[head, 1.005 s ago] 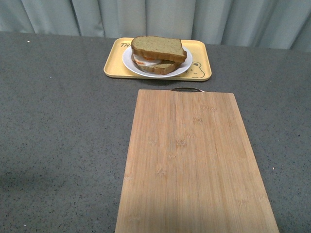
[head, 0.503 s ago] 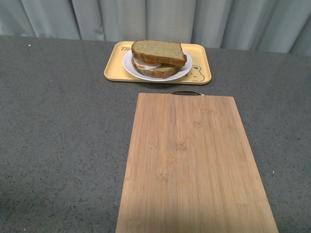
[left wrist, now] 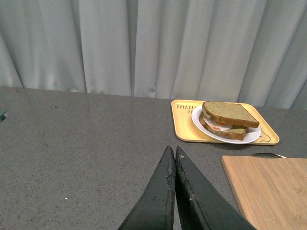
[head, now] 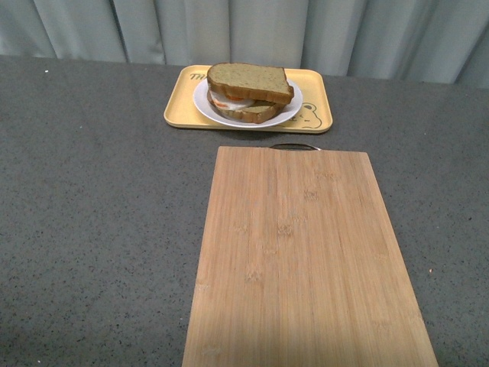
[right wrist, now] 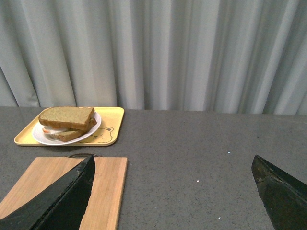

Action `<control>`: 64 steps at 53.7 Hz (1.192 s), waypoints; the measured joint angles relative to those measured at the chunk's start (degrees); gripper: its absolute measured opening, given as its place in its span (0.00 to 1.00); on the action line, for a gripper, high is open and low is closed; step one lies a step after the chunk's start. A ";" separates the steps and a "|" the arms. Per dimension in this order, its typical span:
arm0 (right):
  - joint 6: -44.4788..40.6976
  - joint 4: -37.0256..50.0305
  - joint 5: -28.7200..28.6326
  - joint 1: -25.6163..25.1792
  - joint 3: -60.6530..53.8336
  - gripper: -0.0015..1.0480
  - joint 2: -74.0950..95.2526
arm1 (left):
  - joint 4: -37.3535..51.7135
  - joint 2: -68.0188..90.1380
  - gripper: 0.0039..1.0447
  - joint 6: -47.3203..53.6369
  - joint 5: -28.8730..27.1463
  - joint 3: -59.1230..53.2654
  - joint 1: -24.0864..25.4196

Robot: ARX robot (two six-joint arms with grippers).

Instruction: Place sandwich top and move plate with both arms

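Observation:
The sandwich top [head: 250, 81], a speckled tan-brown slice, lies on the stacked sandwich on the white plate [head: 288, 112], which sits on the yellow tray at the far side of the table. It also shows in the left wrist view [left wrist: 229, 114] and the right wrist view [right wrist: 66, 116]. Neither arm shows in the front view. My left gripper [left wrist: 172, 151] is shut and empty, above the grey table, well short of the tray. My right gripper [right wrist: 172, 160] is open and empty, with one finger over the wooden board's edge.
The yellow tray [head: 317, 103] with a bear drawing stands near the curtain. A large wooden cutting board [head: 302, 252] with a metal handle lies in front of it, reaching the near edge. Grey tabletop [head: 99, 199] spreads to the left and right.
The front view shifted slightly between one second and half a second ago, so the tray and board sit a little lower in the picture. Nothing on the table has moved since.

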 joint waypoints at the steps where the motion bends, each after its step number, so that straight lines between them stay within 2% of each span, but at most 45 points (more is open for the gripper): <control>1: 0.00 0.00 0.00 0.00 0.00 0.91 0.00 | -0.55 -0.57 0.03 0.00 0.00 0.00 0.00; 13: 0.00 0.00 0.00 0.00 0.00 0.91 0.00 | -6.43 -6.60 0.03 0.00 0.00 0.00 0.00; 42: 0.00 0.00 0.00 0.00 0.00 0.91 0.00 | -14.32 -14.49 0.03 0.00 0.00 0.00 0.00; 49: 0.00 0.00 0.02 0.00 0.00 0.91 0.00 | -23.87 -22.49 0.03 0.02 0.00 0.00 0.00; 58: 0.00 0.00 0.00 0.00 0.00 0.91 0.00 | -24.48 -24.26 0.03 0.02 0.00 0.00 0.00; 61: 0.00 0.00 0.00 0.00 0.00 0.91 0.00 | -24.50 -24.26 0.09 0.00 0.02 0.00 0.00; 64: 0.00 0.00 0.00 0.00 0.00 0.91 0.00 | -24.50 -24.30 0.19 0.02 0.02 0.00 0.00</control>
